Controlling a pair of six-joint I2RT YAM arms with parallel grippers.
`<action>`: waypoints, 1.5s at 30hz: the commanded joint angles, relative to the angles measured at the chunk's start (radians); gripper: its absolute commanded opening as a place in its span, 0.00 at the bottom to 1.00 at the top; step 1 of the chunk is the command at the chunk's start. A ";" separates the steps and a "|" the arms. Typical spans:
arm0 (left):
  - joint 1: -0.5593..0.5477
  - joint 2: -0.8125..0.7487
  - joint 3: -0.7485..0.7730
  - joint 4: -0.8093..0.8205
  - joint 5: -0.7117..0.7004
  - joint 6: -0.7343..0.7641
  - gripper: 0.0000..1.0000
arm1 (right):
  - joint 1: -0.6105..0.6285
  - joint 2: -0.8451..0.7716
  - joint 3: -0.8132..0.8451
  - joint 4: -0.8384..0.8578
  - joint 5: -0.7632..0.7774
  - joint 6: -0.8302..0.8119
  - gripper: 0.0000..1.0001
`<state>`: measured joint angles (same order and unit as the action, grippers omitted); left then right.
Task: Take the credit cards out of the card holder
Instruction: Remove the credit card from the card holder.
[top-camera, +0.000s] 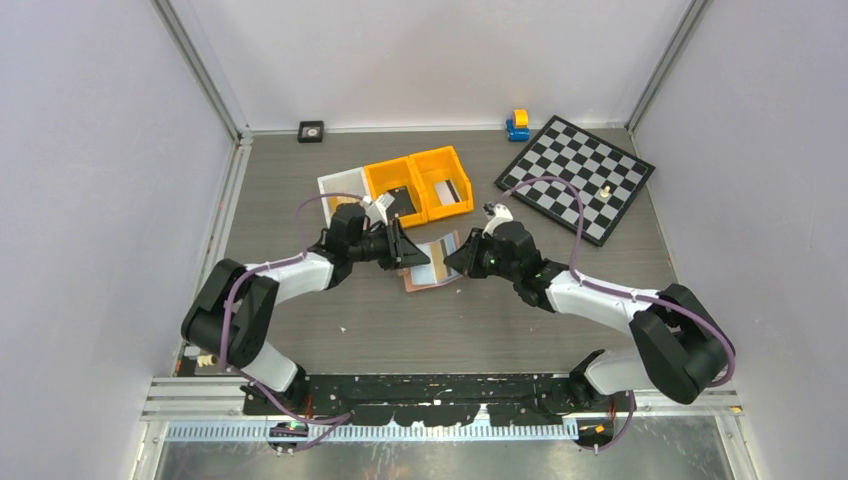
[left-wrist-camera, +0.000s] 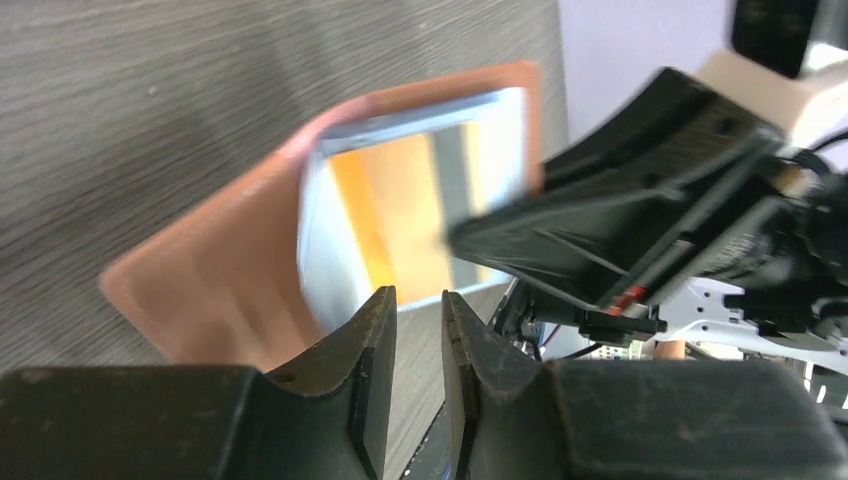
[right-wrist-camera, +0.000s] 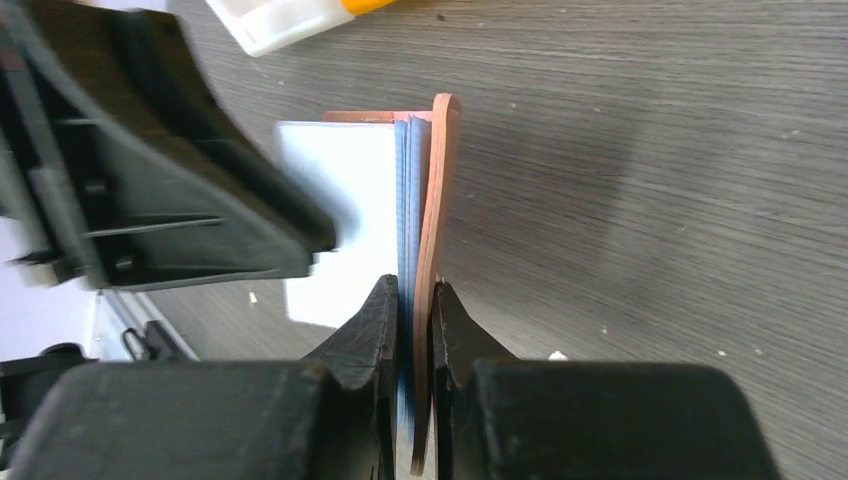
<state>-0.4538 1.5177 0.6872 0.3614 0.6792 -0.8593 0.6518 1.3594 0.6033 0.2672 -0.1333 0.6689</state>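
Tan-pink leather-look bifold card holder sits mid-frame in the top view, between the two arms, held open at a tilt over the grey wood-grain table; contact with the table not clear. Right gripper is clenched on its near edge, one finger on the outer cover and the other against the glossy clear pocket leaves. Left gripper is at the lower rim of a pale leaf, jaws nearly together with a slit between; the view is blurred, so cannot tell if anything is pinched. Thin pale plastic credit cards show as a flat white face beside the cover; card and pocket film are hard to separate. Judgement: holder light and floppy at the fold, likely to swing if held by one flap. Pockets slick; cards stiff, thin, probably snug. Best hold: a card's exposed edge, pinched flat and drawn along the pocket's line with the cover pinned.
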 joint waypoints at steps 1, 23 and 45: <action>0.013 0.050 0.021 0.008 0.042 -0.017 0.25 | 0.003 -0.082 -0.016 0.142 -0.055 0.050 0.00; 0.051 0.114 -0.070 0.458 0.174 -0.260 0.31 | -0.034 -0.072 -0.068 0.370 -0.248 0.199 0.00; 0.062 0.062 -0.067 0.346 0.152 -0.192 0.00 | -0.095 -0.029 -0.115 0.509 -0.289 0.284 0.20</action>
<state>-0.3904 1.6253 0.6113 0.7414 0.8196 -1.0939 0.5610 1.3548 0.4896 0.6422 -0.3717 0.9104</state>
